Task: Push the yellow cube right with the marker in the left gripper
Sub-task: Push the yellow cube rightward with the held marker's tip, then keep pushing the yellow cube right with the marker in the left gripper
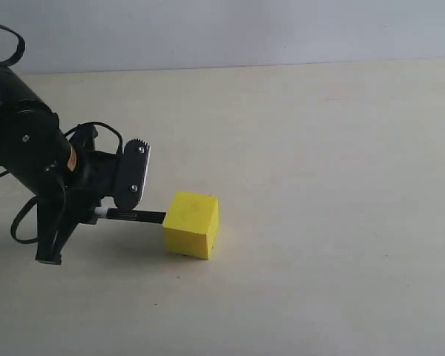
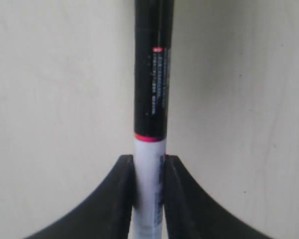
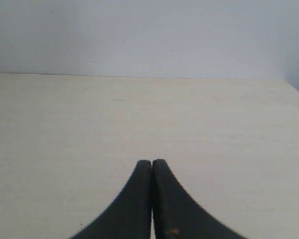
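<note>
A bright yellow cube rests on the pale table, left of centre in the exterior view. My left gripper is shut on the marker, which lies level and points right; its black cap tip meets the cube's left face. In the left wrist view the two black fingers clamp the marker's white barrel, and the black cap runs out of the picture; the cube does not show there. My right gripper is shut with nothing in it, over bare table, and does not appear in the exterior view.
The pale wooden table stretches right of the cube and ends at a light grey wall at the back. The left arm's black body and cables fill the left edge.
</note>
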